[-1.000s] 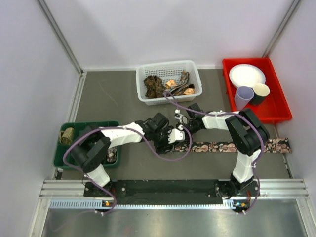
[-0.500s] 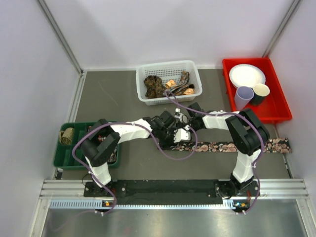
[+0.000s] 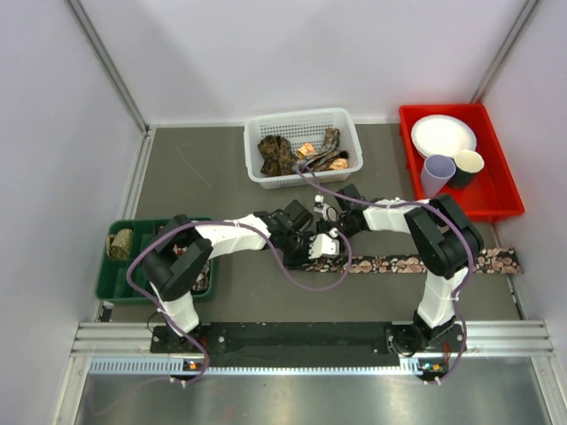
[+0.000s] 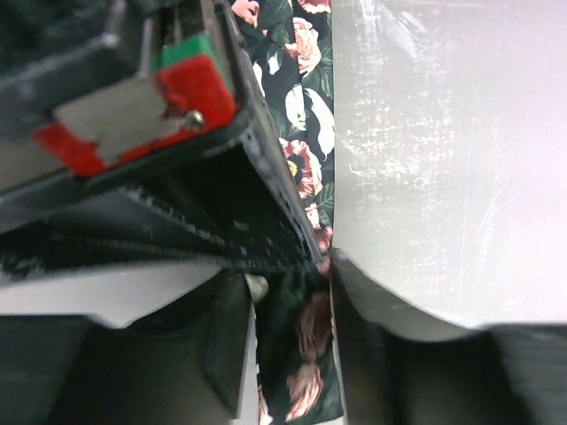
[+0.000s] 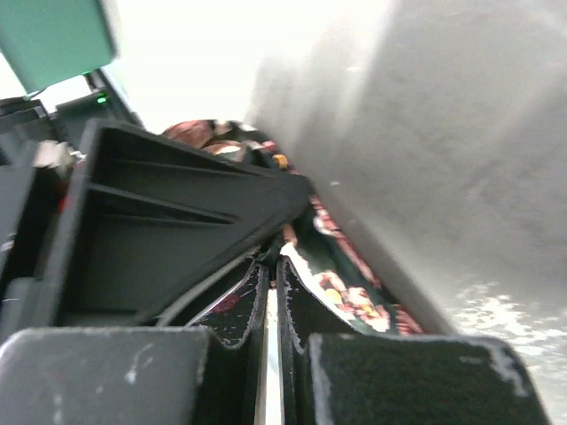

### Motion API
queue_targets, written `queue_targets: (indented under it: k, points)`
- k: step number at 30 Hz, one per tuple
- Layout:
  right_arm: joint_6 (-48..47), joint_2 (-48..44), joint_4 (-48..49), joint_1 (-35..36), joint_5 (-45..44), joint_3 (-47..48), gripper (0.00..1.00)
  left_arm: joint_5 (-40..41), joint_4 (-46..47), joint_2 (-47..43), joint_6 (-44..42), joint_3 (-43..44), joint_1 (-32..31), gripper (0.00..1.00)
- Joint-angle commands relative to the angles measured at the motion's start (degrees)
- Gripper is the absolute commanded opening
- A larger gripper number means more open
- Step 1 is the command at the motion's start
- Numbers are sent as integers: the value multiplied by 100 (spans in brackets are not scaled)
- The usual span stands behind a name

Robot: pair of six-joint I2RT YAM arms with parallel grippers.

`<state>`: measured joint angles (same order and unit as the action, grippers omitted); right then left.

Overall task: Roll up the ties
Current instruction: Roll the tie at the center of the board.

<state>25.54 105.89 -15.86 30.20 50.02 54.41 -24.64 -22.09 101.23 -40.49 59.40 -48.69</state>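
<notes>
Top external, flat tie: the flat tie (image 3: 416, 263), dark with pink flowers, lies stretched on the table (image 3: 204, 177), parallel to the near edge, from the middle to the right edge.
Top external, left tool: the left tool (image 3: 321, 247) is down on that tie's left end.
Top external, right tool: the right tool (image 3: 321, 212) sits just beyond it, toward the far edge.
Top external, basket: the white mesh basket (image 3: 301, 115) at the middle of the far edge holds crumpled ties (image 3: 279, 155).
Top external, green tray: the green tray (image 3: 159, 223) at the left edge holds a rolled tie (image 3: 120, 243) in its far-left compartment.
Top external, red tray: the red tray (image 3: 500, 177) in the far right corner carries a white plate (image 3: 443, 135) and two cups (image 3: 436, 173).
Left wrist, left tool: the left tool (image 4: 291, 279) has a finger on either side of the flat tie (image 4: 306, 115), and the fabric fills the gap. Whether they press it I cannot tell.
Right wrist, right tool: the right tool (image 5: 270, 292) has its fingers together with only a sliver between them. The flat tie (image 5: 341, 283) lies just beside them on the table (image 5: 443, 177). Whether fabric is pinched I cannot tell.
</notes>
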Motion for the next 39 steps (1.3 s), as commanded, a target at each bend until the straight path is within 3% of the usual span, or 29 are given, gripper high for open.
queue_targets:
  k: [1, 10, 16, 22, 32, 36, 39]
  points:
    - [-330, 152, -145, -31, -396, 192, 0, 170, -200, 11, 418, -60, 8, 52]
    - [-515, 239, -330, -31, -739, 157, 0, -92, 450, -1077, 621, -849, 570, 67]
    - [-480, 345, -348, -31, -774, 236, 0, -638, 802, -1579, -11, -1281, 764, 68]
    - [-497, 415, -392, -31, -757, 289, 0, -866, 943, -1335, -274, -1088, 755, 68]
    - [-497, 442, -401, -31, -748, 307, 0, -928, 117, -1018, -943, -710, 703, 58]
    - [-489, 442, -374, -40, -766, 298, 0, -902, -50, -1026, -1014, -675, 703, 50]
    - [-480, 442, -357, -31, -766, 289, 0, -1016, -85, -1061, -979, -570, 703, 38]
